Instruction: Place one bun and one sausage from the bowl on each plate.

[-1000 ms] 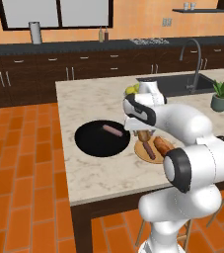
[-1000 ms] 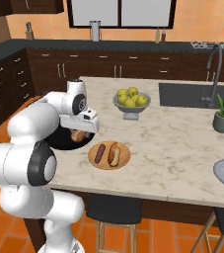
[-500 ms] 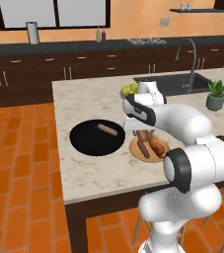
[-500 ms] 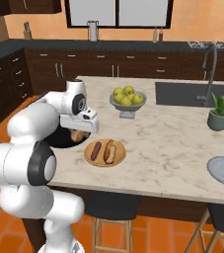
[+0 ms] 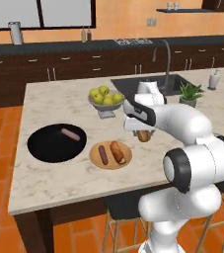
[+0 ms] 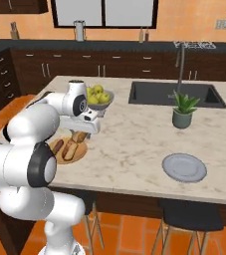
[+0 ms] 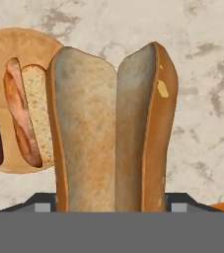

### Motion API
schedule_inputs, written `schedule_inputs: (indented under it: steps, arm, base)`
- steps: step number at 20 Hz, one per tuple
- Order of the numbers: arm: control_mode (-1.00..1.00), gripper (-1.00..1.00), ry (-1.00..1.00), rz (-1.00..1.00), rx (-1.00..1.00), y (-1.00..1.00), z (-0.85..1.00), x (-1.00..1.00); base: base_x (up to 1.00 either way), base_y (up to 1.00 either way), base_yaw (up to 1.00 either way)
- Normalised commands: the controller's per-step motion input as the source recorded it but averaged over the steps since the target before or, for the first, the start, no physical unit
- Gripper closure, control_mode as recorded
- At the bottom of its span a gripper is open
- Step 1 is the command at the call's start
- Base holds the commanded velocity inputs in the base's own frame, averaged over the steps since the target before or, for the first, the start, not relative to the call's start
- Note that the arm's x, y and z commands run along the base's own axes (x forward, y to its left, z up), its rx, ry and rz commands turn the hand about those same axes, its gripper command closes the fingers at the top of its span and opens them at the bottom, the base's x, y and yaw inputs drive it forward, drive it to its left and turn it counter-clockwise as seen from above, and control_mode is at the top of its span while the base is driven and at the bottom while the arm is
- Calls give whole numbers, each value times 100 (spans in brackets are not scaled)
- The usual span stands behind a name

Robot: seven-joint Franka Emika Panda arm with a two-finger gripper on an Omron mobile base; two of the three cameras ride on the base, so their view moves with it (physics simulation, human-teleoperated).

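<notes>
Left base view. Gripper (image 5: 143, 132) hangs above the counter (image 5: 59, 173) with a bun (image 5: 143, 135) clamped between the jaws, at about 3 o'clock from the wooden plate (image 5: 94, 159). That plate already carries 1 sausage (image 5: 102, 154) and 1 bun (image 5: 117, 151), both with long axes running roughly 11 to 5 o'clock. Black bowl (image 5: 44, 148) at 9 o'clock of the plate, with 1 sausage (image 5: 70, 134) left in it, lying 10 to 4 o'clock. Fruit bowl (image 5: 105, 97) at 12 o'clock.

Right base view. Held bun (image 6: 79, 136) sits under the gripper (image 6: 80, 133), just past the wooden plate (image 6: 79, 154). Grey plate (image 6: 184, 167) lies bare, well apart at about 4 o'clock, with a potted plant (image 6: 182, 110) beyond it.

Hand view. Bun (image 7: 111, 128) stands on end, long axis 12 to 6 o'clock, split seam facing the camera, its lower end between the jaws. Wooden plate (image 7: 15, 44) at 9 o'clock.

Judgement: the carry to the grey plate is in hand. Keep the grip firm, travel high enough to clear the plant, and lower the bun near the plate's centre, leaving room for the remaining sausage.
</notes>
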Motion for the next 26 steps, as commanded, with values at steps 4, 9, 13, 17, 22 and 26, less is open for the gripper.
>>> schedule_inputs:
  steps: [4,9,13,17,22,26]
  arm:
    - [100,100,0,0,0,0,0,0]
    - [100,100,0,0,0,0,0,0]
    - [100,100,0,0,0,0,0,0]
    - [100,100,0,0,0,0,0,0]
    - [100,100,0,0,0,0,0,0]
    - [100,100,0,0,0,0,0,0]
  base:
    - [-29,-82,0]
    - [-1,-63,0]
    - [6,-54,1]
    - [2,-61,0]
    - [0,-75,4]
    - [1,-46,1]
